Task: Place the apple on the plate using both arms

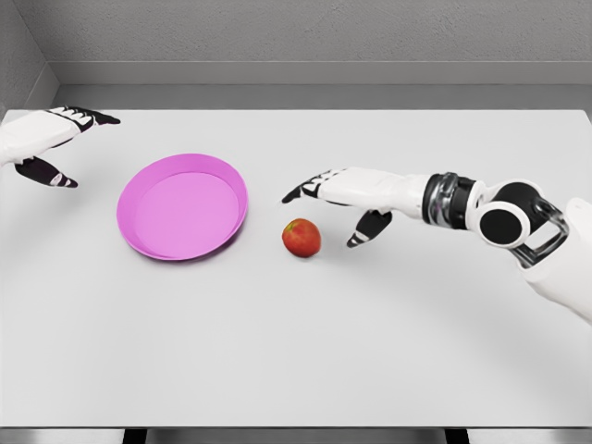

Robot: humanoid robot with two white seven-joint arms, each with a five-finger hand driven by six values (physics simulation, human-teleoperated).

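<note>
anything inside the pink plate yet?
Nothing: the pink plate shows only its bare inside. The apple sits on the table right of it. The near rim's wall hides only a thin strip of the plate's floor.

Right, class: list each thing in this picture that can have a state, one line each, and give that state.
Small red apple: resting on the white table, right of the plate, not held.
Round pink plastic plate: upright on the table, nothing on it.
Right hand: open, fingers spread, just above and right of the apple.
Left hand: open, left of the plate, holding nothing.
</note>
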